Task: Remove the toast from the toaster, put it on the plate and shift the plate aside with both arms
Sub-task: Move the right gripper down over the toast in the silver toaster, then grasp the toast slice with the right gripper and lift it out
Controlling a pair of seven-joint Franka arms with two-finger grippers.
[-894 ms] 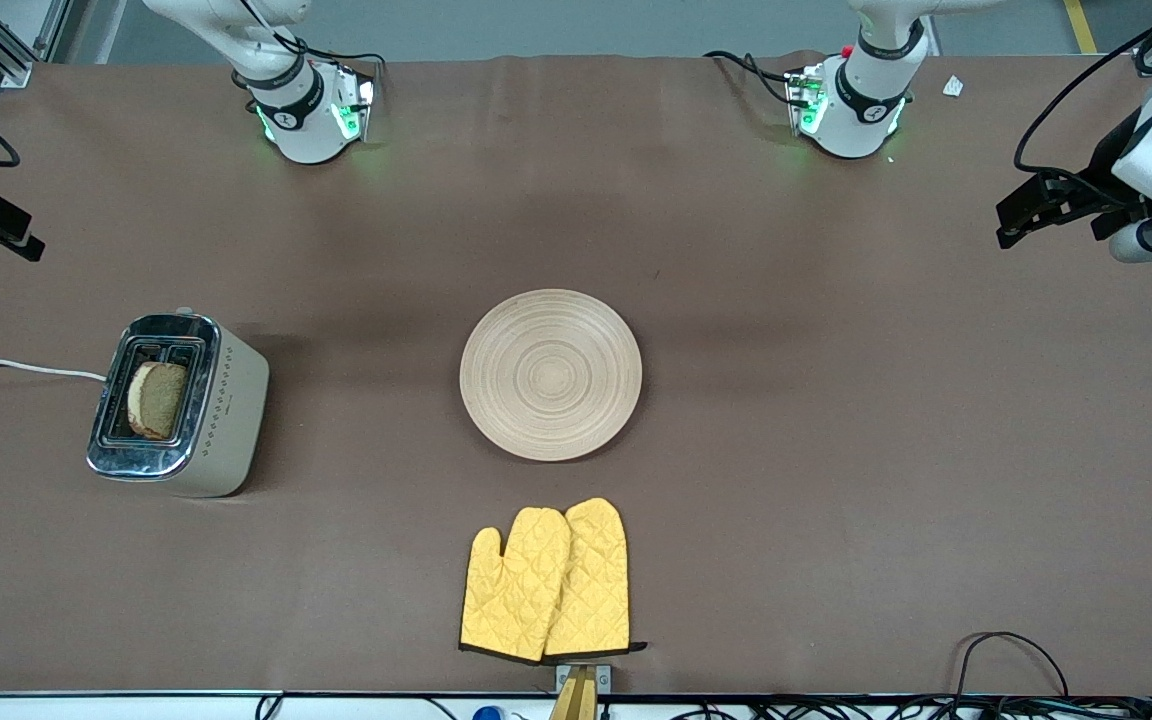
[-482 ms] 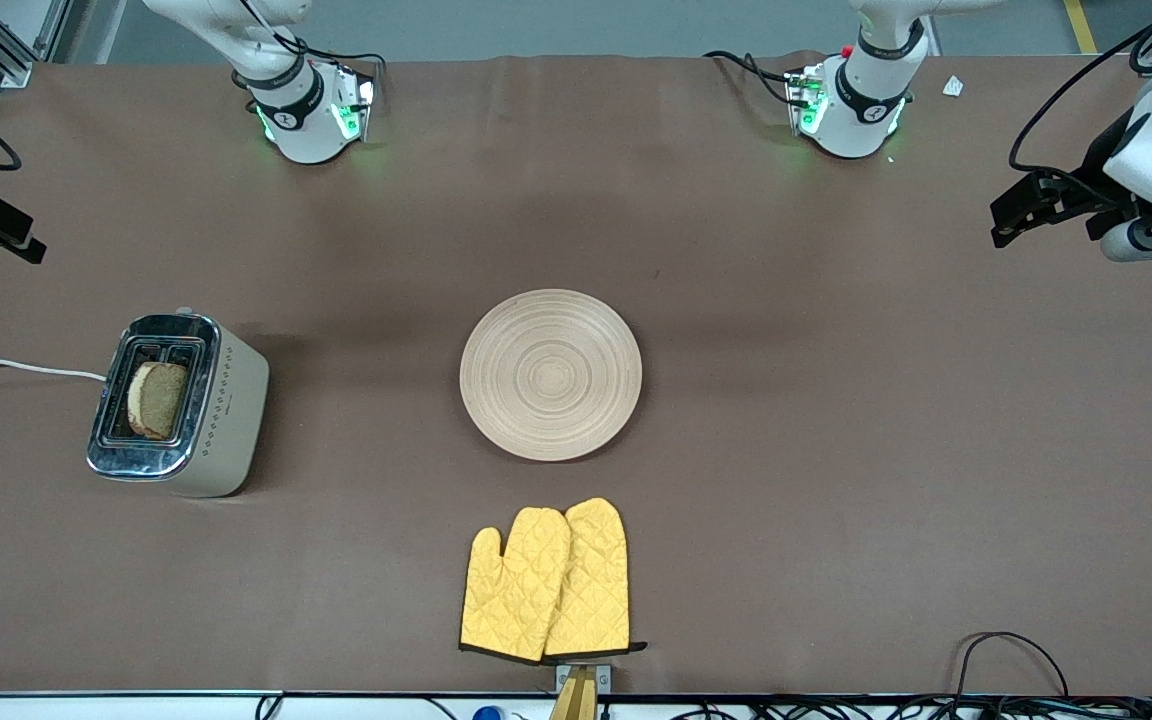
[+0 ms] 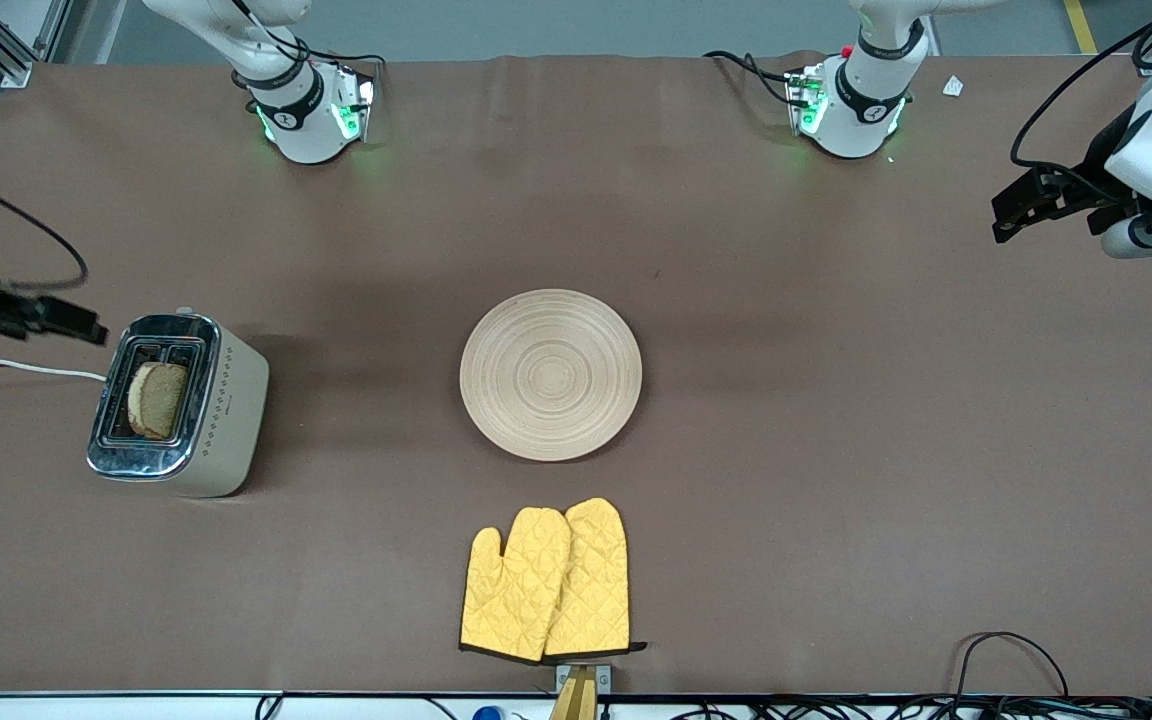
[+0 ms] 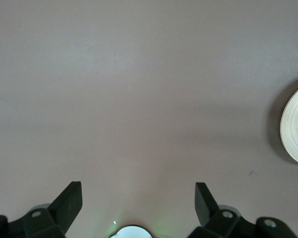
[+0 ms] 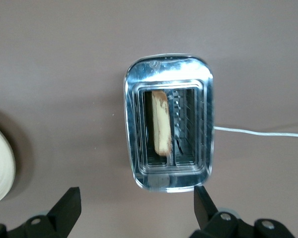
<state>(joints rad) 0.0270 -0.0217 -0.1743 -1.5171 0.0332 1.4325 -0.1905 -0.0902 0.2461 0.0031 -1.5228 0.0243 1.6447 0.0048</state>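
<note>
1. Broadly, open brown cloth surrounds the round, pale beige wooden plate with ring grooves (image 3: 551, 374), which lies flat at the centre of the front view, touching nothing.
2. At the middle left of that view stands a silver-topped, cream-sided toaster (image 3: 176, 404), toward the right arm's end of the table and well apart from the plate; bare cloth lies between them.
3. Upright in one slot of the toaster sits the squarish slice of light brown speckled toast with a darker crust (image 3: 157, 400); the right wrist view shows it edge-on (image 5: 161, 129), with the second slot beside it.
4. The right gripper (image 3: 71, 320) hangs at the left edge of the front view, just beside the toaster's top, its fingers (image 5: 68, 204) spread wide and holding nothing.
5. The left gripper (image 3: 1021, 212) hovers at the upper right of the front view over bare cloth, well apart from the plate, fingers (image 4: 72, 198) parted and empty; the plate's rim (image 4: 297, 124) shows at that wrist picture's edge.
6. A pair of yellow quilted oven mitts (image 3: 548, 582) lies at the lower centre, nearer the front camera than the plate and apart from it.
7. A white cord (image 3: 21, 367) runs from the toaster to the left edge.
8. The brown tablecloth (image 3: 836, 450) is smooth; cables trail along the bottom edge.
</note>
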